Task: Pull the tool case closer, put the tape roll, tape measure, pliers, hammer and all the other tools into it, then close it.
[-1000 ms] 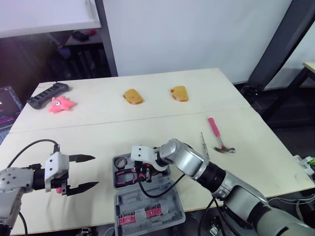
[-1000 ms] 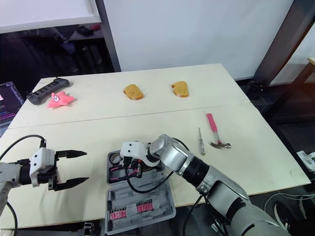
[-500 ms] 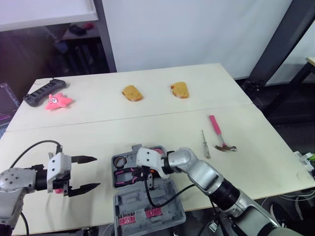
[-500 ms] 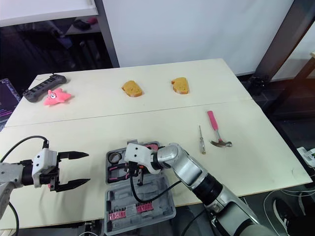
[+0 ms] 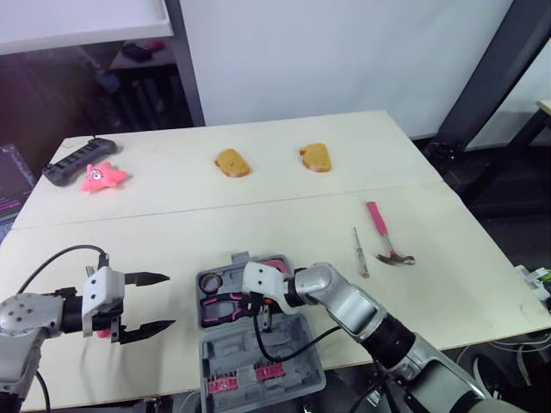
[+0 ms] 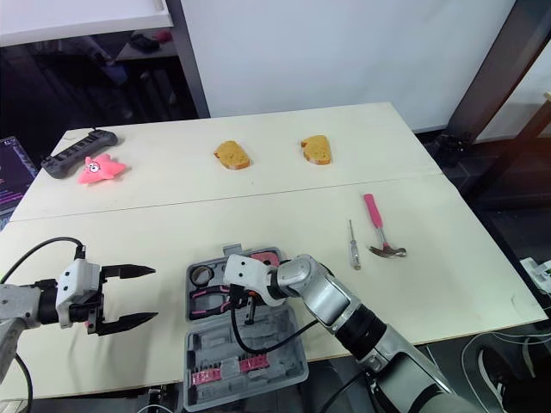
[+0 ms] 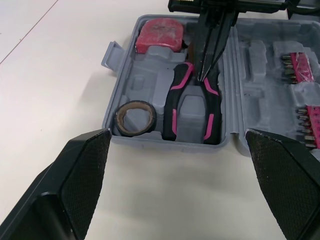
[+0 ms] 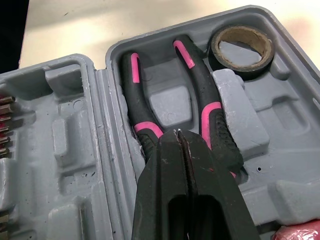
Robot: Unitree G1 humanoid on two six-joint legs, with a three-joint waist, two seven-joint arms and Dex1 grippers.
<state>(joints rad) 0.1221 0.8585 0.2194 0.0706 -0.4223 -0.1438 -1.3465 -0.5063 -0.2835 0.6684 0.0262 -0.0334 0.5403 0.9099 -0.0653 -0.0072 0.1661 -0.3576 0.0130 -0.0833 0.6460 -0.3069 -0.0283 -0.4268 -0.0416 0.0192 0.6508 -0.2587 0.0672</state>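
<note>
Lower centre, our right pincer (image 6: 246,311), shut and empty, seems to seat the pliers (image 7: 175,95) in the tool case (image 7: 165,144); left pincer (image 6: 142,294) hangs wide.

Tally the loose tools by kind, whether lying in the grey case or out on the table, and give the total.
Black-and-pink pliers: 1
Black tape roll: 1
Red tape measure: 1
Pink-handled hammer: 1
Slim metal screwdriver: 1
Pink-handled driver: 1
Total: 6
</note>
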